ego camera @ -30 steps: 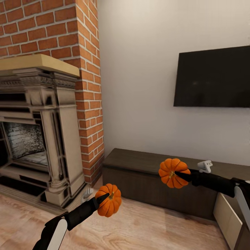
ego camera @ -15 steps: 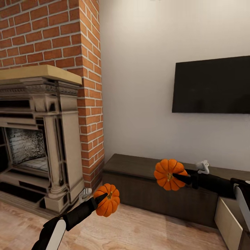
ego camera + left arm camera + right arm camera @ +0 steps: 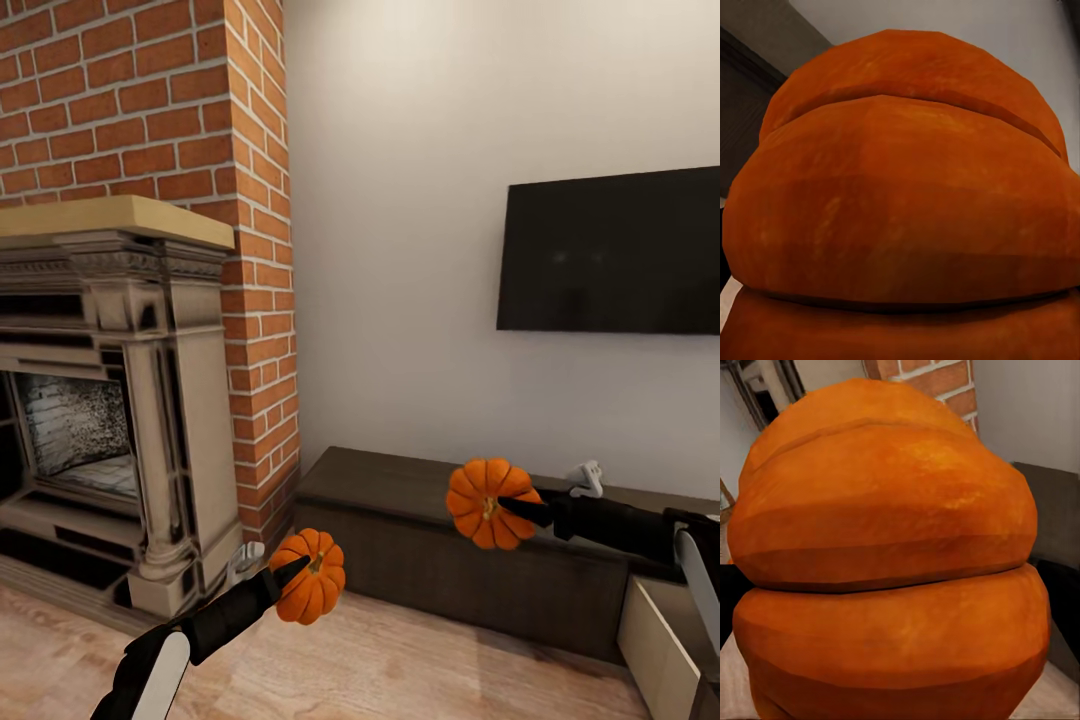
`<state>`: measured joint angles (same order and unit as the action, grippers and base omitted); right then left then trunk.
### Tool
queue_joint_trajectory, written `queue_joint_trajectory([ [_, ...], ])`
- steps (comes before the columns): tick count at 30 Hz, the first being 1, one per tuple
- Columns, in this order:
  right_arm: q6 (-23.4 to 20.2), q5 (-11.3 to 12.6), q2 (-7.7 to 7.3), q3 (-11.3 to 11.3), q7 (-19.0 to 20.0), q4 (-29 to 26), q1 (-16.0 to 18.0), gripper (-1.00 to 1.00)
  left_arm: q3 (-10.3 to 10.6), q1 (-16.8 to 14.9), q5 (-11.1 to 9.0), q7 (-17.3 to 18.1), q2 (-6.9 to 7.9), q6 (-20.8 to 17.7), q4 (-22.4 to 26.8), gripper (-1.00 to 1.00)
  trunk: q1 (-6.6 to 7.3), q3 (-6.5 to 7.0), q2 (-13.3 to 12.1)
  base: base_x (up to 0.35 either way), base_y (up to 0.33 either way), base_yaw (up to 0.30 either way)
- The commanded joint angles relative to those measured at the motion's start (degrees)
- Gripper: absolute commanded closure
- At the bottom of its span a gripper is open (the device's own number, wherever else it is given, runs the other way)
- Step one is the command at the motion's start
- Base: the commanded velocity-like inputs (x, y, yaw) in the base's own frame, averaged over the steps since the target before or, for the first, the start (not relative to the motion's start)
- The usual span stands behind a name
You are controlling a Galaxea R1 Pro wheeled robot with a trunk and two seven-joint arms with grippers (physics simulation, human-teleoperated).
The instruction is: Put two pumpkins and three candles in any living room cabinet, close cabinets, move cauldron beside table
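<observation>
Carrying both pumpkins at once, one per arm, presumably to save a trip to the cabinet (image 3: 470,560).

Left gripper (image 3: 300,575) pinching the left pumpkin (image 3: 312,577), held low over the wooden floor (image 3: 400,670), just in front of the fireplace (image 3: 120,400) base. One dark finger visible across the fruit, reaching to the stem side; grip looks firm, judging by the ribbed orange skin crowding the left wrist view (image 3: 900,195).

Right gripper (image 3: 505,507) clamped on the right pumpkin (image 3: 488,503), held higher, in front of the cabinet top and below the TV (image 3: 610,250). Same close orange bulk in the right wrist view (image 3: 889,555), with brick and the dark cabinet top (image 3: 1057,502) behind.

Both held out ahead of the body, probably to keep them clear of the trunk while driving up.

At lower right, a pale panel (image 3: 660,650), likely an open drawer of the cabinet, so probably the intended drop spot. Rest of the front closed.

Next, by judgement: closing in and turning right, then lowering each pumpkin into that opening. Risk: knocking a pumpkin on the cabinet edge, since wrist views are blocked.
</observation>
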<state>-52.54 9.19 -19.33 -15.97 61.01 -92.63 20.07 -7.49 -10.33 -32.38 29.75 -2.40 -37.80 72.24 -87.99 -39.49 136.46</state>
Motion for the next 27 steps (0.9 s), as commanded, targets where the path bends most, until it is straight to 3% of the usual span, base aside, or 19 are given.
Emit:
queue_joint_trajectory([
  [1,-1.31,-0.27,-0.01,0.02,-0.52,0.02,0.19,1.0,-0.15,-0.04,-0.14,0.14,-0.06,-0.39,-0.02,1.0,0.24,0.02,-0.38,0.0,0.0,0.0],
  [2,-5.79,-2.78,0.18,0.12,-4.07,0.16,0.83,1.0,-0.15,-0.11,-0.16,0.14,-0.07,-0.29,-1.07,1.0,0.46,0.11,-0.78,0.0,0.0,0.0],
  [8,-7.46,-6.81,0.0,0.15,-7.15,0.83,0.45,1.0,-0.2,-2.29,-0.19,-1.23,-0.08,1.77,-7.49,1.0,1.78,0.63,-3.19,0.0,0.0,0.0],
  [11,-3.49,-13.24,0.27,0.14,-7.24,1.39,0.29,1.0,-0.15,-2.81,-0.18,-2.9,-0.38,2.22,-8.52,1.0,2.44,0.9,-4.39,0.0,0.0,0.0],
  [13,-0.95,-15.7,0.39,0.04,-6.99,1.51,0.15,1.0,0.06,-2.95,-0.26,-3.43,-0.57,2.31,-8.68,1.0,2.88,1.07,-5.19,0.0,0.0,0.0],
  [17,0.76,-17.07,0.42,-0.17,-4.19,0.39,-0.49,1.0,0.58,-3.09,-0.37,-3.55,-0.8,2.14,-8.29,1.0,3.53,1.24,-6.39,0.0,0.0,0.0],
  [18,0.85,-17.14,0.24,-1.16,-0.23,0.24,-0.53,1.0,0.62,-3.1,-0.47,-3.45,-0.83,2.21,-8.05,1.0,3.53,1.15,-6.39,0.0,0.0,0.0],
  [19,0.86,-17.22,0.19,-4.12,3.71,0.15,-0.55,1.0,0.77,-3.11,-0.59,-3.46,-0.94,2.21,-7.79,1.0,3.53,1.06,-6.39,0.0,0.0,0.0],
  [20,0.88,-17.27,0.22,-5.05,4.68,0.13,-0.55,1.0,1.13,-3.11,-0.6,-3.54,-1.2,2.24,-7.67,1.0,3.53,0.97,-6.39,0.0,-0.055,0.0],
  [23,0.91,-17.71,0.17,-6.53,5.78,0.1,-0.56,1.0,3.14,-3.2,-0.43,-3.82,-2.21,2.27,-7.53,1.0,3.53,0.69,-6.39,0.0,-0.183,0.0],
  [27,0.85,-17.89,0.0,-7.12,6.08,0.09,-0.41,1.0,4.29,-3.59,-0.32,-4.45,-2.63,2.29,-7.5,1.0,3.53,0.33,-6.39,0.0,-0.293,-0.011],
])
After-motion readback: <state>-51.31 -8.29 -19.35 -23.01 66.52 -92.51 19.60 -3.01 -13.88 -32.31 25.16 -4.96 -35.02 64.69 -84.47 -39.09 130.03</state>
